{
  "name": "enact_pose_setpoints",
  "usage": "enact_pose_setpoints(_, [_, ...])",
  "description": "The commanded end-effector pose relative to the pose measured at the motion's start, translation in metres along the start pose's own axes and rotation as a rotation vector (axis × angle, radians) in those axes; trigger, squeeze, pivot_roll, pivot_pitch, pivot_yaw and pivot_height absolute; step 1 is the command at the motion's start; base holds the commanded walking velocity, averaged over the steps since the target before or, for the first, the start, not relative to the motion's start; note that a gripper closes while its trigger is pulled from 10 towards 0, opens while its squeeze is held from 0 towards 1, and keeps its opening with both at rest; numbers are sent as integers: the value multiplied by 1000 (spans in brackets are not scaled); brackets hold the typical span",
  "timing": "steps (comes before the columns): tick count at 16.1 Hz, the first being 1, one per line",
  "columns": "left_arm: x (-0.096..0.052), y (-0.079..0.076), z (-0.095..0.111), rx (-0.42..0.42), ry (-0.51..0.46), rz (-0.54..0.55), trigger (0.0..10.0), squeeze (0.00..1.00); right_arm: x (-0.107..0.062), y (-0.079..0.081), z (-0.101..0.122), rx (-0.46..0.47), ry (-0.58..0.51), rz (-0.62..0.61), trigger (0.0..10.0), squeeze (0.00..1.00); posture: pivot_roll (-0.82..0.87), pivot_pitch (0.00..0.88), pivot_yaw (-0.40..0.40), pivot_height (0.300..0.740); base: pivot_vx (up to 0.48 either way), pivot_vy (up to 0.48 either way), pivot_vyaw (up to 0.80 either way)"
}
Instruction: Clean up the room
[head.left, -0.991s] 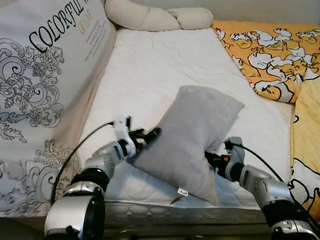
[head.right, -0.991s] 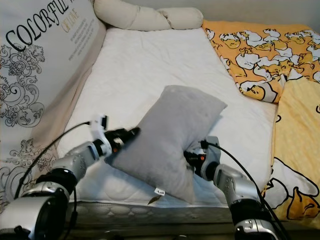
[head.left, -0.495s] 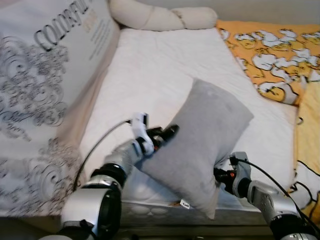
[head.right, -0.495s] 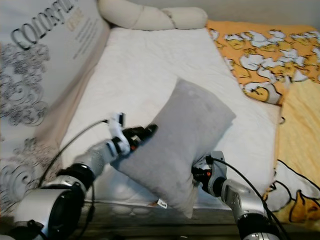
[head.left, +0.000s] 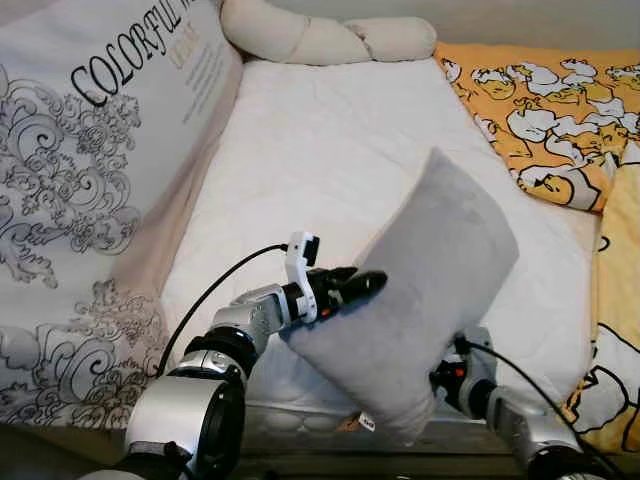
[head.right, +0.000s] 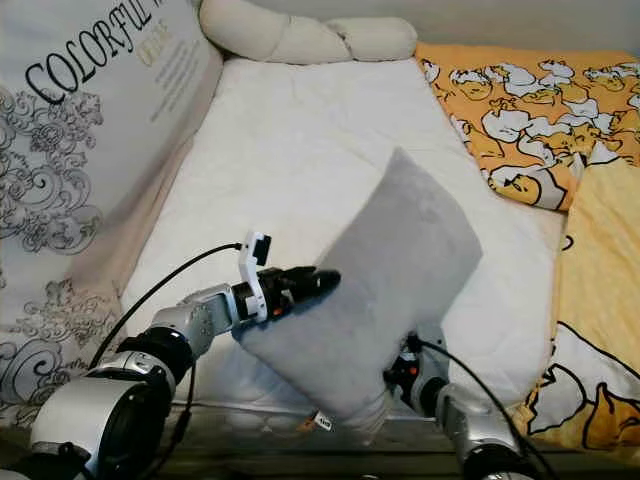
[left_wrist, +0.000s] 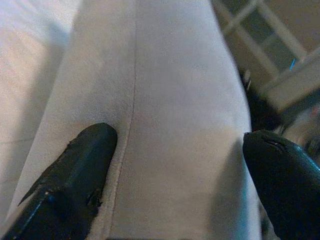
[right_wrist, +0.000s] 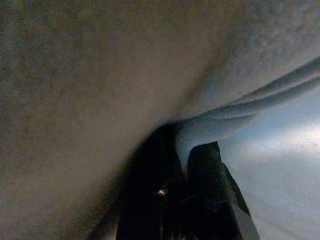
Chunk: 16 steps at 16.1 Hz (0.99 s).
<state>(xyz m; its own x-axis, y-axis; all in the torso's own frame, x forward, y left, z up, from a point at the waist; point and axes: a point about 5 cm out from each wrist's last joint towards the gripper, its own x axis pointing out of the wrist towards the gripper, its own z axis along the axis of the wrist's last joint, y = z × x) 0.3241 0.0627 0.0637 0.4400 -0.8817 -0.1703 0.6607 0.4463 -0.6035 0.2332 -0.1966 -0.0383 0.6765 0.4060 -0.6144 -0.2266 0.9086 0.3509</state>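
Note:
A grey pillow (head.left: 425, 280) stands tilted on its lower end at the near edge of the white mattress (head.left: 320, 150). My left gripper (head.left: 365, 283) reaches in from the left at the pillow's side. In the left wrist view its fingers (left_wrist: 75, 185) stand wide apart with the pillow's seamed edge (left_wrist: 165, 125) filling the span between them. My right gripper (head.right: 400, 372) sits low under the pillow's near right corner, mostly hidden by it. In the right wrist view it (right_wrist: 182, 165) is pinched shut on a fold of the grey fabric (right_wrist: 90, 100).
A large cushion printed with black scrollwork and "COLORFUL" (head.left: 90, 170) leans along the bed's left side. A cream knotted bolster (head.left: 320, 35) lies at the head. An orange duck-print blanket (head.left: 550, 110) covers the right side. The mattress front edge (head.left: 290, 415) runs just below the arms.
The pillow has swung up to stand steeper, its top now further right. My left gripper has pushed right and forward with it; the right one has sunk lower under the corner.

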Motion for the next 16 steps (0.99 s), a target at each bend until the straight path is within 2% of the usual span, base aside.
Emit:
enact_pose_setpoints(1, [0,1,-11,65,102,23,4627,0,5,10,-22,9,79,-5,0,0,-124,0,45,740,0,0,0])
enact_pose_setpoints(2, [-2,3,-13,86,131,49,4627,0,7,12,-22,9,81,-9,0,0,-124,0,46,740,0,0,0])
enact_pose_setpoints(3, [-3,5,-14,98,146,70,0,0,9,14,-24,7,85,-14,0,0,-124,0,46,740,0,0,0])
enact_pose_setpoints(4, [-4,7,-14,101,157,83,0,0,11,17,-27,3,89,-17,0,0,-123,0,45,740,0,0,0])
enact_pose_setpoints(6, [-9,14,-14,121,193,176,0,0,18,28,-28,-1,89,-25,0,0,-121,0,46,740,0,0,0])
enact_pose_setpoints(8, [-11,16,-11,107,185,195,0,0,22,33,-27,-6,80,-23,0,0,-118,0,45,740,0,0,0])
enact_pose_setpoints(11, [-17,19,-8,52,177,195,0,0,30,41,-9,-18,22,-8,0,0,-102,0,38,740,0,0,0])
enact_pose_setpoints(14, [-19,19,-9,72,185,166,0,0,17,8,43,-58,-92,19,0,0,-100,0,38,740,0,0,0])
enact_pose_setpoints(15, [-20,18,-8,72,182,157,0,0,13,5,68,-82,-150,51,0,0,-98,0,38,740,0,0,0])
enact_pose_setpoints(16, [-22,19,-4,71,163,153,0,0,10,14,105,-126,-251,109,0,0,-97,0,36,740,0,0,0])
